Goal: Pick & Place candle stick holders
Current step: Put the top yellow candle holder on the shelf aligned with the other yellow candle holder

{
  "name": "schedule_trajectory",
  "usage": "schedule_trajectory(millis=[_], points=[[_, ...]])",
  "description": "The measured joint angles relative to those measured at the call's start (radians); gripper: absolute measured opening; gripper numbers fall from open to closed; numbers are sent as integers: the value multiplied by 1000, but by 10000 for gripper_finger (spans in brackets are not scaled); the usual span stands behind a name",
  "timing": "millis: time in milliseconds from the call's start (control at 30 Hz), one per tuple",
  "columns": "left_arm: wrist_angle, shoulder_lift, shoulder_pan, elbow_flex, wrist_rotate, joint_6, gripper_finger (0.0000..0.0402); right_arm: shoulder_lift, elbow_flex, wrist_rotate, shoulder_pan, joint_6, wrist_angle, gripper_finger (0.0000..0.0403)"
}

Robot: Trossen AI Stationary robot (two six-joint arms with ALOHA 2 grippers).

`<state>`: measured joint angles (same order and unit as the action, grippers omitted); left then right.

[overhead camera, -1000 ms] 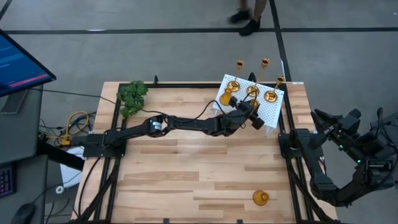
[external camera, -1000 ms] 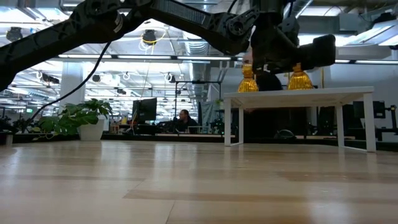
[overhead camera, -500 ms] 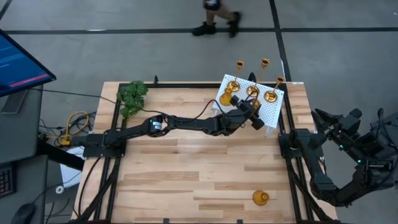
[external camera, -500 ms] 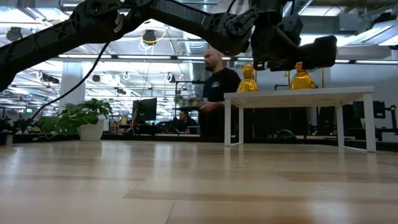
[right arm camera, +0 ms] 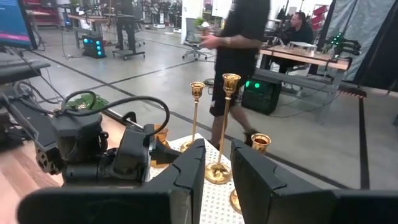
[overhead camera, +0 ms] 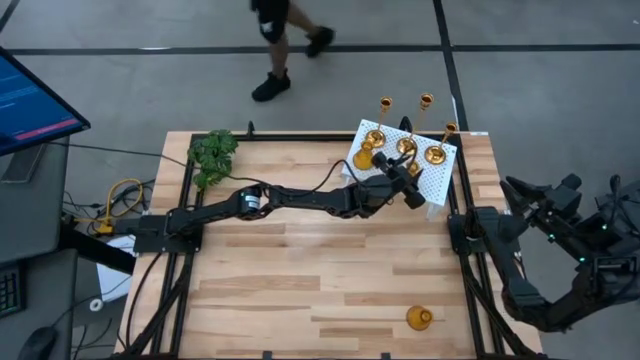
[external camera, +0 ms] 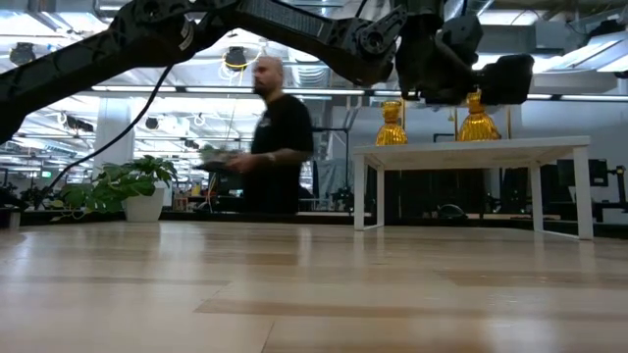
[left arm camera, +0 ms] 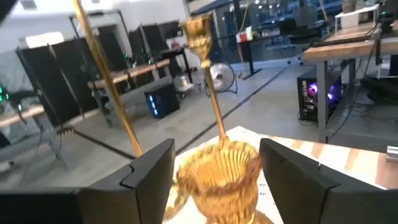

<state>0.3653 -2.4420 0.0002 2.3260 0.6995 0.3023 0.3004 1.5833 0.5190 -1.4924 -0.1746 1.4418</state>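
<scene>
Squat amber holder (left arm camera: 217,171) between open left tool (left arm camera: 214,171) fingers on white stand (overhead camera: 435,180), contact unclear overhead.

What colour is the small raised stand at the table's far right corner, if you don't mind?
The small perforated stand is white, dotted with holes; the high view shows it best.

Gold candle stick holders (overhead camera: 405,146) upright

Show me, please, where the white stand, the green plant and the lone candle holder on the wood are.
white stand (overhead camera: 436,182): high view, bare perforated top near its right corner.
green plant (overhead camera: 212,153): high view, middle of the leaves.
lone candle holder (overhead camera: 419,318): high view, its round amber body.
</scene>
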Motion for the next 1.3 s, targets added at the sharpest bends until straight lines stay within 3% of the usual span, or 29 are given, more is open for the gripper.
schedule_trajectory(millis=[200, 400, 667, 833, 1100, 1300], points=[[19, 35, -10, 0, -16, 83, 260, 0, 0, -3, 21, 0, 0, 69], [15, 94, -40, -1, -16, 190, 274, 0, -1, -93, 14, -38, 19, 69], [-79, 307, -138, -1, 72, 248, 260, 0, -78, -124, -75, 8, 62, 62], [-182, 477, -233, 1, 186, 351, 204, -16, -231, -26, -112, 11, 80, 12], [-227, 663, -476, 1, 359, 659, 17, -94, -375, 114, -197, 73, 62, 1], [-227, 745, -613, 1, 537, 814, 3, -126, -478, 265, -238, 125, 73, 0]])
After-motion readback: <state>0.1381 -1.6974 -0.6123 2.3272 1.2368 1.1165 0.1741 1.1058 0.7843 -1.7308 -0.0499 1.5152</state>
